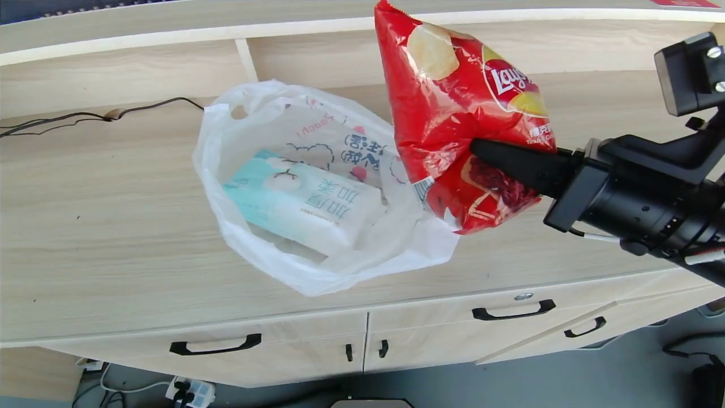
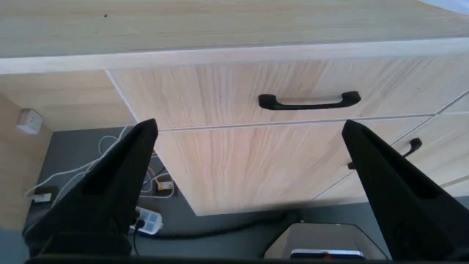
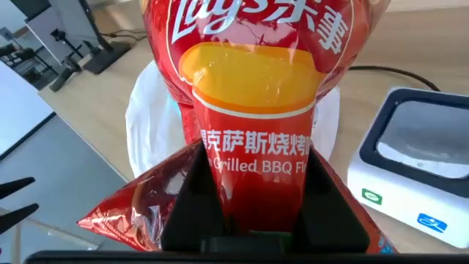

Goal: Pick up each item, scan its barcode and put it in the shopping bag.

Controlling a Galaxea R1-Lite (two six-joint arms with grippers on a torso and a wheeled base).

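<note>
"What are the goods resting on?"

"You're looking at a light wooden counter (image 1: 113,238) with a raised ledge along its back. Drawers (image 1: 442,320) with black handles (image 1: 215,345) sit under its front edge."

"And what lies on it?"

"You have the white shopping bag (image 1: 317,283) slumped near the middle, mouth open. At ten o'clock from it a thin black cable (image 1: 85,117) trails off toward nine. A white box-shaped device (image 3: 410,176) stands on the wood too, apart from the bag."

The right gripper (image 1: 481,151) is formed of black tapered fingers on a black cylindrical wrist (image 1: 640,212); behind it, a thin white cable (image 1: 592,236) and a black box (image 1: 685,73) with silver screws (image 1: 715,52) are seen. The left gripper (image 2: 249,128) is made of black wedges
</note>
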